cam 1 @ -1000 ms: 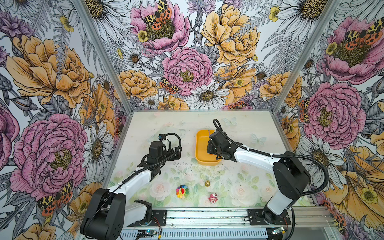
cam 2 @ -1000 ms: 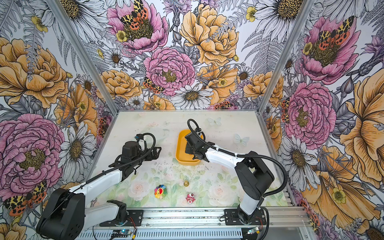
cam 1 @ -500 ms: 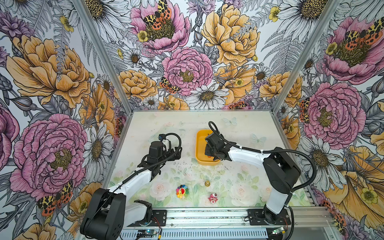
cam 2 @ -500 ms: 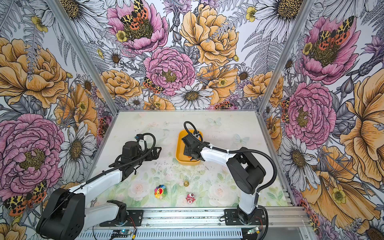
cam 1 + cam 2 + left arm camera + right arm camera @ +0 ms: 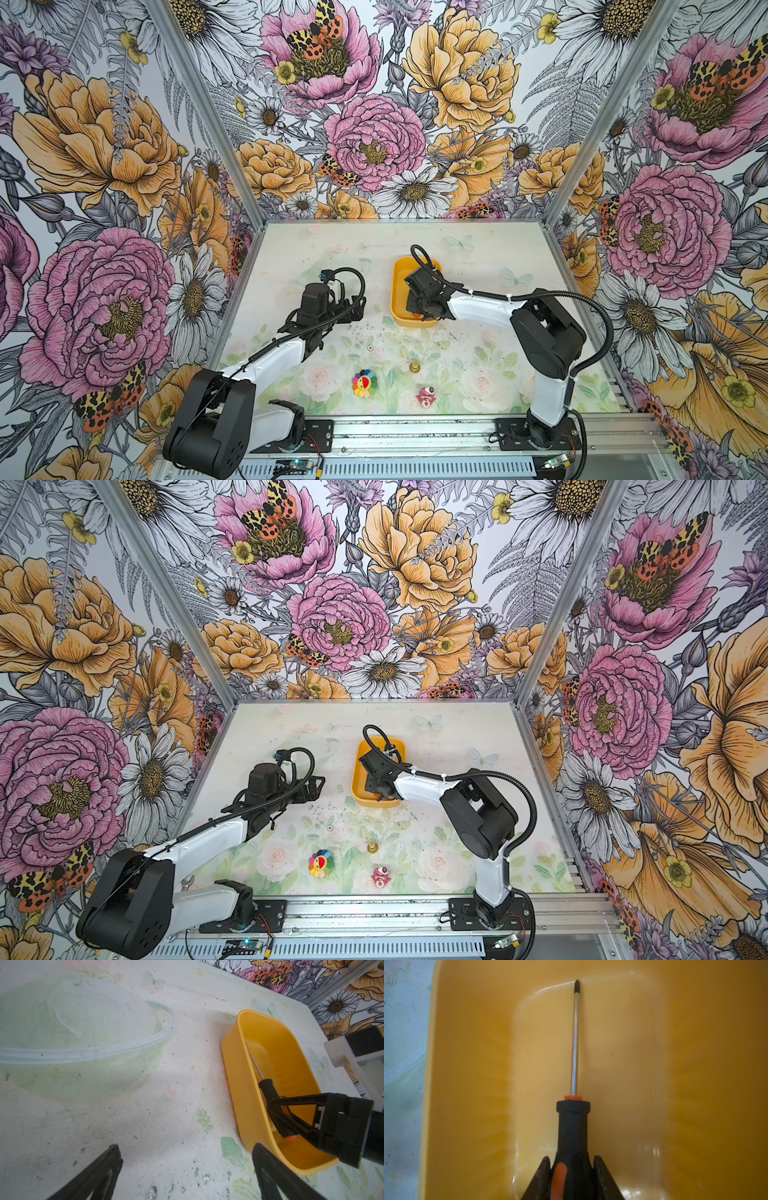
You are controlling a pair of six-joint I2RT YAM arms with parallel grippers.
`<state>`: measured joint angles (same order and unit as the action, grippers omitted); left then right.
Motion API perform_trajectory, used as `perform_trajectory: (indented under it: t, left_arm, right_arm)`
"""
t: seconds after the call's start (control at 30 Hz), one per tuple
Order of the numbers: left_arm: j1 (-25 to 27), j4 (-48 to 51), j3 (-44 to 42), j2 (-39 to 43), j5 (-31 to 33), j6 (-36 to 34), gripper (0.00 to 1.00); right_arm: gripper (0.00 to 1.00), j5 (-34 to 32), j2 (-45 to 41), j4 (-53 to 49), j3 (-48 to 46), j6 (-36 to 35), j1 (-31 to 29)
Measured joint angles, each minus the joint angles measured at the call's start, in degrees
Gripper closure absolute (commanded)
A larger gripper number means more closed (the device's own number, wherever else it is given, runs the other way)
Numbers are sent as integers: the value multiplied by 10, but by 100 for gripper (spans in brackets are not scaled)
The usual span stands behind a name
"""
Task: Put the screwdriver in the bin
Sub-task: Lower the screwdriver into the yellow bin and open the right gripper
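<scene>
Your right pincer (image 5: pixel 572 1162) is closed tight on the black handle of the screwdriver (image 5: pixel 573 1126). The picture cuts off the back of the handle. The screwdriver is inside the yellow bin (image 5: pixel 695 1064), and its thin tip points at the far end of the floor. You cannot tell if it rests there. In both top views the arm hides the grip. Your left pincer (image 5: pixel 187 1153) is wide open and holds nothing. It is above the table (image 5: pixel 145 1115), just beside the bin.
</scene>
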<state>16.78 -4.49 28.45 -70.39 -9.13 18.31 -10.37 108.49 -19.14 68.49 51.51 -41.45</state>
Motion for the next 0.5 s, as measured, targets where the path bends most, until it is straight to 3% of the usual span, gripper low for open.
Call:
perform_trajectory:
  t: [0.3,0.5]
  left_arm:
    - [0,0,0,-2,0,0,1]
    - [2,0,0,-4,0,0,1]
  right_arm:
    - [72,0,0,-4,0,0,0]
    - [63,-2,0,-4,0,-1,0]
